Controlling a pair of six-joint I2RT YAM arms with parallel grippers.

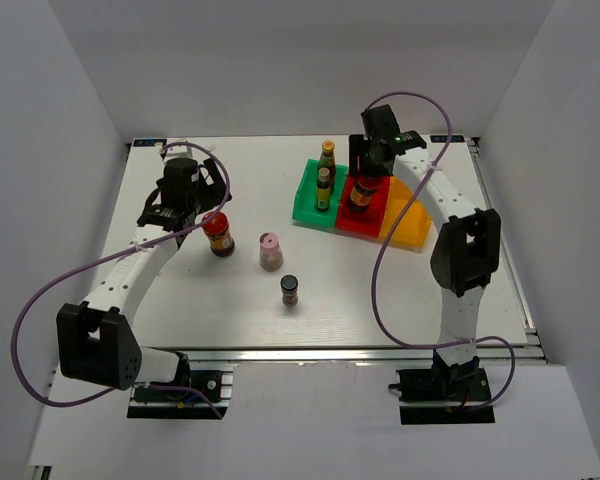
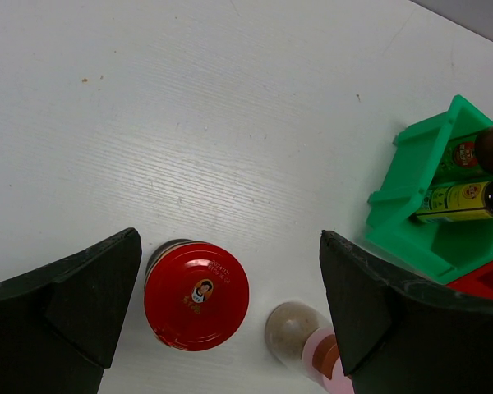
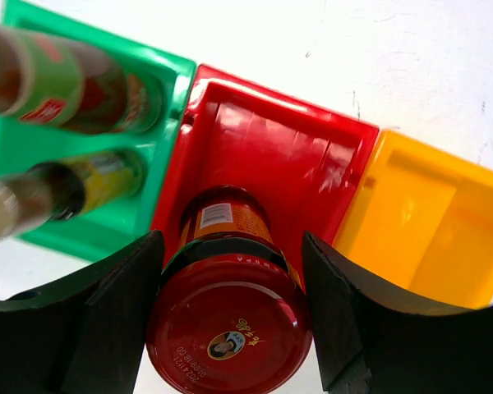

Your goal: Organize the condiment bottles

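My left gripper (image 1: 208,213) is open, low over a red-lidded jar (image 1: 219,235) standing on the table. In the left wrist view the jar (image 2: 195,294) sits between the fingers, close to the left one. A pink-lidded jar (image 1: 270,250) and a small black-lidded jar (image 1: 289,290) stand to its right. Two slim bottles (image 1: 327,155) (image 1: 324,187) stand in the green bin (image 1: 305,207). My right gripper (image 1: 365,183) is shut on a second red-lidded jar (image 3: 228,328), held in the red bin (image 3: 263,139).
An orange bin (image 1: 410,226) adjoins the red bin (image 1: 358,223) on its right and holds nothing. The three bins stand in a row at the back right. White walls enclose the table on three sides.
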